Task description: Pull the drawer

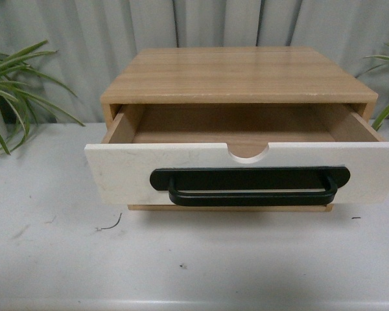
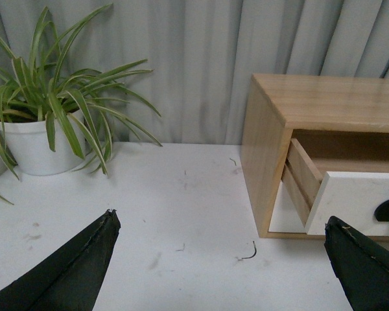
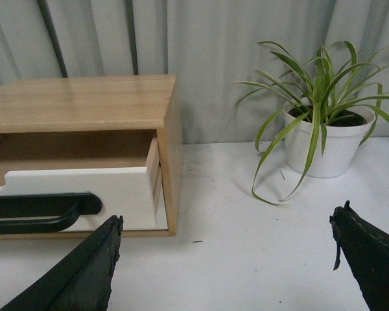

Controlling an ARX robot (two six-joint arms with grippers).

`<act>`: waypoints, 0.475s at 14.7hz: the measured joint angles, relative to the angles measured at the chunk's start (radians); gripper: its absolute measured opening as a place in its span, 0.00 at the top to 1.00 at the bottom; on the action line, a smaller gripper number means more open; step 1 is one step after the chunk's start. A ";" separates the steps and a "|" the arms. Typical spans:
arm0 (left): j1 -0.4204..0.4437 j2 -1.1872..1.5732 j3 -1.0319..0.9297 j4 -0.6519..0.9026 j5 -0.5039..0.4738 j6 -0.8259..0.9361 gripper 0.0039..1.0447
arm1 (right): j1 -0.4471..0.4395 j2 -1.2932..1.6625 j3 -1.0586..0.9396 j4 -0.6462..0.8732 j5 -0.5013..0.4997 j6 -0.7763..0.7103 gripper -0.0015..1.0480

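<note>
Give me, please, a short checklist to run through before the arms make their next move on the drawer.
1. Drawer pulled out of the wooden cabinet: ok, clearly extended.
2. Black bar handle free of any gripper: ok.
3. Left gripper open and holding nothing: ok.
4. Right gripper open and holding nothing: ok.
5. Drawer inside free of items: cannot tell, front part hidden.
6. Potted plants standing apart from the cabinet: ok.

Drawer (image 1: 246, 170) pulled out of wooden cabinet (image 1: 240, 74) — inside bare.
</note>
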 joint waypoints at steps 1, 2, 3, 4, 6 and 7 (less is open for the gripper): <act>0.000 0.000 0.000 0.000 0.000 0.000 0.06 | 0.000 0.000 0.000 0.000 0.000 0.000 0.06; 0.000 0.000 0.000 0.000 0.000 0.000 0.06 | 0.000 0.000 0.000 0.000 0.000 0.000 0.06; 0.000 0.000 0.000 0.000 0.000 0.000 0.06 | 0.000 0.000 0.000 0.000 0.000 0.000 0.06; 0.000 0.000 0.000 0.000 0.000 0.000 0.06 | 0.000 0.000 0.000 0.000 0.000 0.000 0.06; 0.000 0.000 0.000 0.000 0.000 0.000 0.06 | 0.000 0.000 0.000 0.000 0.000 0.000 0.06; 0.000 0.000 0.000 0.000 0.000 0.000 0.06 | 0.000 0.000 0.000 0.000 0.000 0.000 0.06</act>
